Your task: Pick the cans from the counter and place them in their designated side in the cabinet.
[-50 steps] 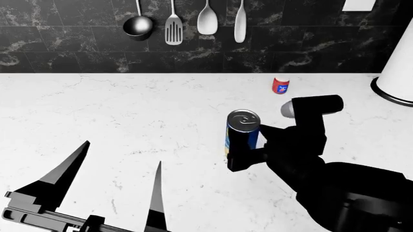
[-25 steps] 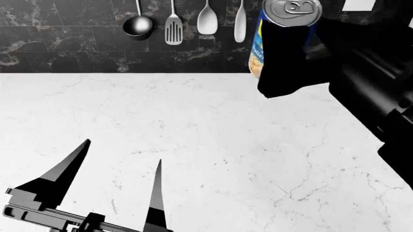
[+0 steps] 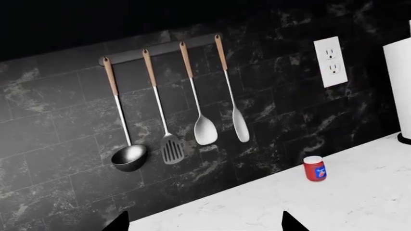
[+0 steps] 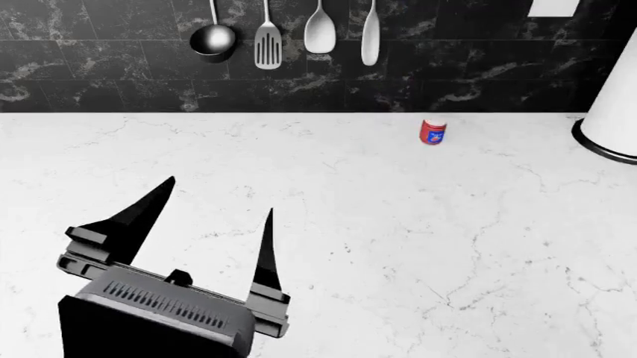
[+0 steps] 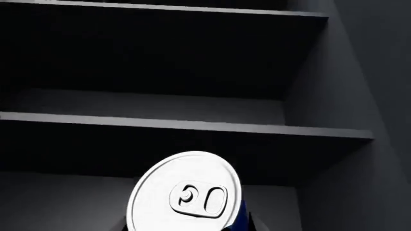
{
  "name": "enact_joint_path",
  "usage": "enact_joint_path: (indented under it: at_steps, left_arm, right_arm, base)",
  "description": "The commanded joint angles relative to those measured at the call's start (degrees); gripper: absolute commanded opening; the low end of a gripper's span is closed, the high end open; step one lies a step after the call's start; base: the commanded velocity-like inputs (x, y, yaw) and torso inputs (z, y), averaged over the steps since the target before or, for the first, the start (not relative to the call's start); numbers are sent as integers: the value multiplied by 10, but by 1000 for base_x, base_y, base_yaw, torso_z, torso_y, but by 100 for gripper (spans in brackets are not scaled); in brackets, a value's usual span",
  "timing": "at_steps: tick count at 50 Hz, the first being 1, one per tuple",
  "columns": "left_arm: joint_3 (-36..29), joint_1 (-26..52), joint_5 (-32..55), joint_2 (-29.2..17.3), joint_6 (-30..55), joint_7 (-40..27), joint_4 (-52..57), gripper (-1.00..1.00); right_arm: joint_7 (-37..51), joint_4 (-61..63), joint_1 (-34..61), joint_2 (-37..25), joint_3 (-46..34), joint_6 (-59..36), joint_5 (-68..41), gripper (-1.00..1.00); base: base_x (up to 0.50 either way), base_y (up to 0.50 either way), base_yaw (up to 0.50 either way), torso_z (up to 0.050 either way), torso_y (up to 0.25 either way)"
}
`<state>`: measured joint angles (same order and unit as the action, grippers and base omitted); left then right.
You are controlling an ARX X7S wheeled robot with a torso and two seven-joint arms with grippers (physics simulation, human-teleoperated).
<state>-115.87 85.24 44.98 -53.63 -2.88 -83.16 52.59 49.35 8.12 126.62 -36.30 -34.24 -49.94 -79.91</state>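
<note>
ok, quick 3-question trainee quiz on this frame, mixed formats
1. True or false: the left gripper holds a can.
2. The small red can on the counter stands nearest to: A) ladle B) paper-towel roll C) left gripper.
3. Fill in: the right wrist view shows the blue can's silver top in front of dark cabinet ____.

Key: 1 false; 2 B; 3 shelves.

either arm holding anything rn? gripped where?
Right gripper: blue can, in front of the cabinet shelves; grip point hidden. Left gripper: jaws open, empty.
</note>
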Motion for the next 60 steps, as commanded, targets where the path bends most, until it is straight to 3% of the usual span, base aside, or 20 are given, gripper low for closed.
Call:
enact_joint_path:
  at_steps: [1, 8, 15, 21, 33, 45, 60]
  left_arm:
    - [9, 6, 23, 5, -4, 11, -13, 100]
    - [12, 2, 24, 11, 1, 8, -14, 100]
    - [13, -6, 22, 12, 1, 7, -17, 100]
    - [16, -12, 20, 13, -1, 7, -21, 100]
    - [20, -28, 9, 3, -17, 17, -35, 100]
    - [24, -41, 3, -3, -36, 34, -53, 100]
    - [32, -51, 8, -7, -54, 50, -78, 100]
  right_arm:
    - [-169, -232, 80, 97, -28, 0, 244, -100]
    - [-217, -454, 83, 173, 11, -37, 246, -100]
    - [-297, -605, 84, 273, 274, -100, 519, -100]
    - [-307, -686, 84, 294, 362, -96, 604, -100]
    - [-343, -829, 84, 304, 361, -42, 677, -100]
    - [-358, -831, 52, 313, 431, -66, 746, -100]
    - [-368, -831, -5, 321, 451, -57, 789, -100]
  base:
    - [0, 0, 0, 0, 0]
    - [0, 0, 0, 0, 0]
    - [0, 0, 0, 0, 0]
    - [0, 0, 0, 0, 0]
    - [0, 0, 0, 0, 0]
    - [1, 0, 1, 0, 0]
    - [1, 0, 1, 0, 0]
